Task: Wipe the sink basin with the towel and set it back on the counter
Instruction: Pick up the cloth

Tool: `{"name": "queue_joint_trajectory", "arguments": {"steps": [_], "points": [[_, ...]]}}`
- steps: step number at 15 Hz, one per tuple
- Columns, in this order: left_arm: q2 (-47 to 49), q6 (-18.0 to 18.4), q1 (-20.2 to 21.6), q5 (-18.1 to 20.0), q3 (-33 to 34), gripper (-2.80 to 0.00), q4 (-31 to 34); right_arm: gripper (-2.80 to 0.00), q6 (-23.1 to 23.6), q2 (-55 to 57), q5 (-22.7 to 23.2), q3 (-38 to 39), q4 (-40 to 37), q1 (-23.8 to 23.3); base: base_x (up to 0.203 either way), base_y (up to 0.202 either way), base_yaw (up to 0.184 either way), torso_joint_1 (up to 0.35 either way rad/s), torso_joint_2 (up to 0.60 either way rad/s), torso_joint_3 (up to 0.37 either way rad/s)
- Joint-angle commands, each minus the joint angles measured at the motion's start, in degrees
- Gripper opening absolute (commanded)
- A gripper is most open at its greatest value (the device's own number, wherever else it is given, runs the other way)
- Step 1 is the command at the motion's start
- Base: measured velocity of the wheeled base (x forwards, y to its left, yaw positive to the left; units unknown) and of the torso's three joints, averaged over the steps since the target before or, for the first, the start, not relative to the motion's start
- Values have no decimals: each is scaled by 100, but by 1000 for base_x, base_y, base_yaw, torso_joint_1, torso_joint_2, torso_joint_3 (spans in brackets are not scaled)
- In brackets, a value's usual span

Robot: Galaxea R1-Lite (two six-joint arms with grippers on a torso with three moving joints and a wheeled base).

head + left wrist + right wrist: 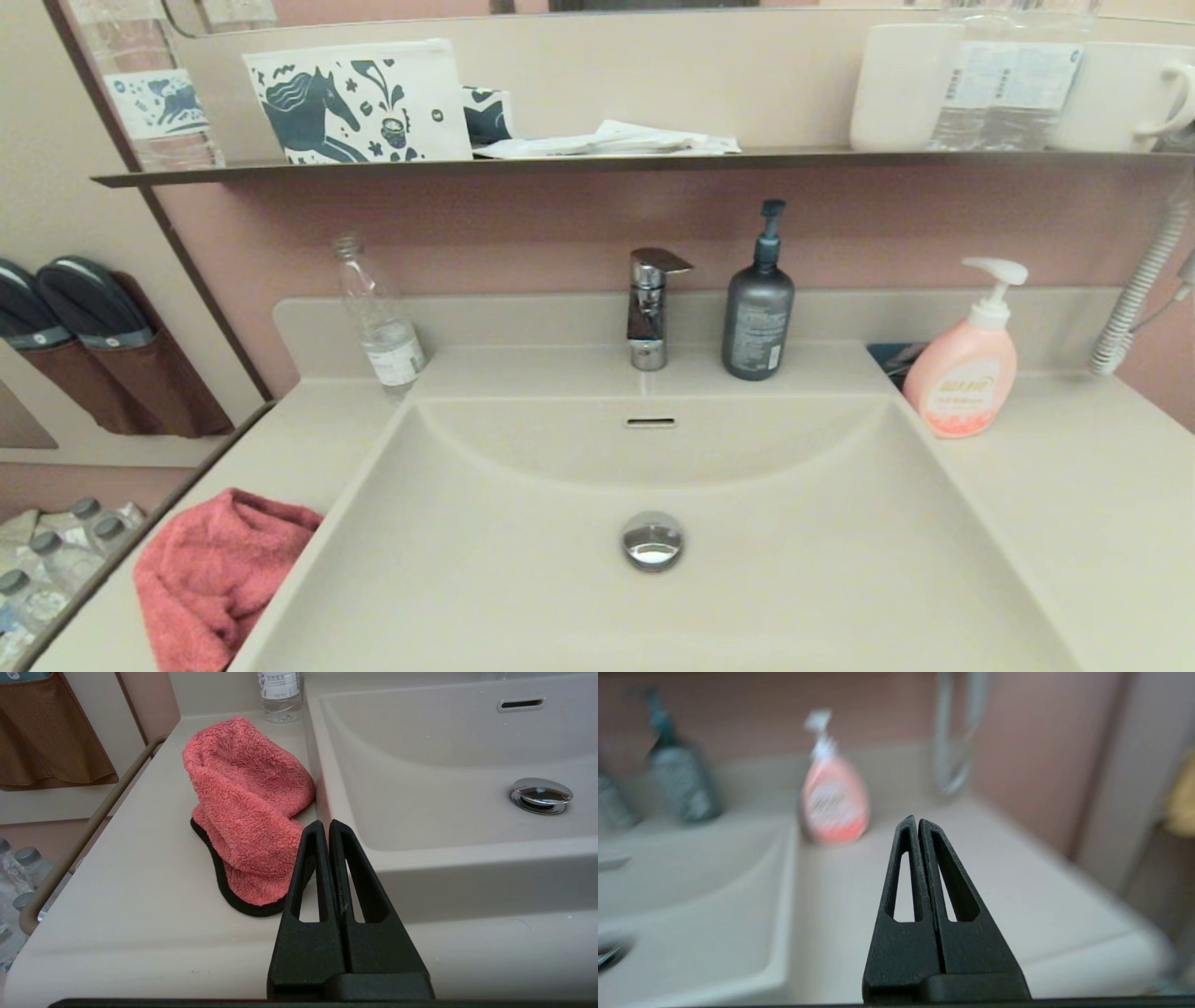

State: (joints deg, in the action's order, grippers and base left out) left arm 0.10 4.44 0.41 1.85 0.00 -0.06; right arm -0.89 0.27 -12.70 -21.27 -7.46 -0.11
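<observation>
I see the fuzzy coral towel [247, 807], black-trimmed, crumpled on the smooth desk [131, 882] left of the sink basin [653, 597]; both grippers' jaws pressed together, empty; bottle labels unreadable.

This is a bathroom. A big cream sink basin [523, 579] with a shiny tap [651, 308] sits ahead of the closed jaws, with a pink soap pump bottle [962, 378], slippers in brown pockets [89, 341], and cups on a shelf [597, 163].
</observation>
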Motion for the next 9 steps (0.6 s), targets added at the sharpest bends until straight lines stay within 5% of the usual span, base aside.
{"name": "queue_joint_trajectory", "arguments": {"steps": [1,5,9], "points": [[-1,5,2,0,0,-280,-2,-280,-277,-18,276,602,14,2,0,0,0,0,0,0],[-1,5,2,0,0,-280,-2,-280,-389,-18,704,1509,346,2,0,0,0,0,0,0],[-1,5,2,0,0,-280,-2,-280,238,-18,870,1974,939,2,0,0,0,0,0,0]]}}
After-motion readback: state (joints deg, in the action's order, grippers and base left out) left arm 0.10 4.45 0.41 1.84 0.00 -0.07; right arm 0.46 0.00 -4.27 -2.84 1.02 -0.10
